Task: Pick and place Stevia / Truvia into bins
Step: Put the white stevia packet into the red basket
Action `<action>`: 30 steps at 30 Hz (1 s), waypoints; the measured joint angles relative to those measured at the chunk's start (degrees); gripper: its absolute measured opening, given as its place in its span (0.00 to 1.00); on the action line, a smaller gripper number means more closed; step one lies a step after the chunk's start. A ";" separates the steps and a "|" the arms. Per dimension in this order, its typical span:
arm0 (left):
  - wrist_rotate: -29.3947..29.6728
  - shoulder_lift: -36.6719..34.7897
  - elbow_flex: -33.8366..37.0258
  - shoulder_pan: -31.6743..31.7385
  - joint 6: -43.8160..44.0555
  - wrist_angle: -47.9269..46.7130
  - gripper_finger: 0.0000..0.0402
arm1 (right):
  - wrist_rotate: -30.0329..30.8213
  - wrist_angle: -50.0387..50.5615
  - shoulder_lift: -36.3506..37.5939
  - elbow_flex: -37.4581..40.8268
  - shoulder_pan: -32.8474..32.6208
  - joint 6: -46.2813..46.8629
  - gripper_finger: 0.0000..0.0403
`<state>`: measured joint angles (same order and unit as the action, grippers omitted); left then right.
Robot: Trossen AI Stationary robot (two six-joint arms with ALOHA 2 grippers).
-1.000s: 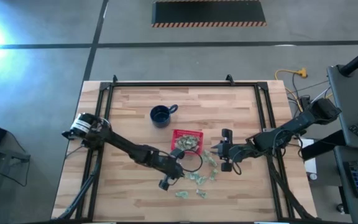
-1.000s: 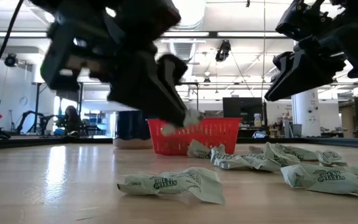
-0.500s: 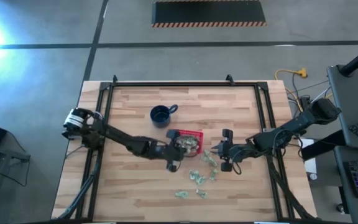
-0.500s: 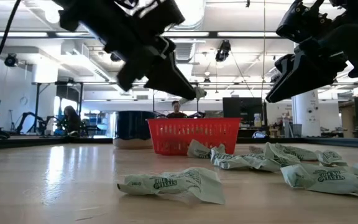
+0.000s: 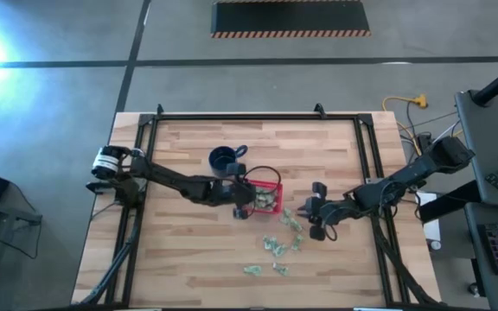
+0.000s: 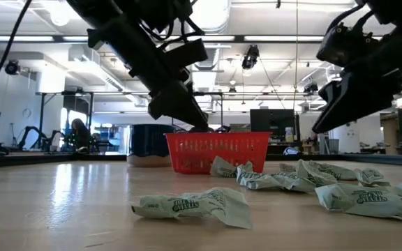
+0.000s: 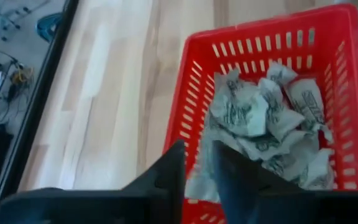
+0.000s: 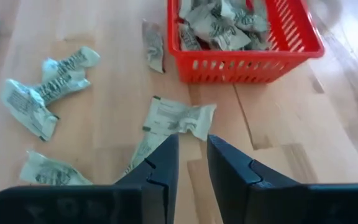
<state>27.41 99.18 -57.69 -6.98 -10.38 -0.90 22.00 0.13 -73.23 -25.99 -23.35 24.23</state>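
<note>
The red basket stands mid-table with several Stevia sachets heaped inside. My left gripper hangs just above the basket's rim on its left side, its fingers slightly apart. A sachet shows through the gap, lying below them in the basket. My right gripper hovers open and slanting down over loose sachets lying flat on the wood right of the basket. More sachets lie nearer the front edge.
A dark blue mug stands just beyond the basket to its far left. Crumpled sachets lie close to the low camera, and others to the right. Black frame rails run along the table's sides.
My left gripper has risen from the loose sachets and gone toward the table's far edge, ending over the basket. The sachet carried at its fingertips no longer shows there. My right gripper has sunk a little and rolled slightly.
</note>
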 joint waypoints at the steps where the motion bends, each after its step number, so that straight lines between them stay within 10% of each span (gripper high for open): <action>1: -0.03 0.00 0.00 0.00 0.47 -0.23 0.20 | 0.00 -1.44 0.00 0.42 0.02 -0.26 0.20; 10: -0.31 -4.07 -0.11 -2.65 2.02 -1.18 0.41 | -0.02 -14.56 -7.79 2.47 0.34 -5.71 0.30; 30: 4.82 -17.83 0.00 -29.22 4.07 -4.06 0.42 | -6.24 -20.15 -18.57 0.45 9.71 -7.28 0.41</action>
<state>32.23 81.35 -57.69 -36.20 -6.31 -4.96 15.76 -20.02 -91.80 -25.54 -13.65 16.95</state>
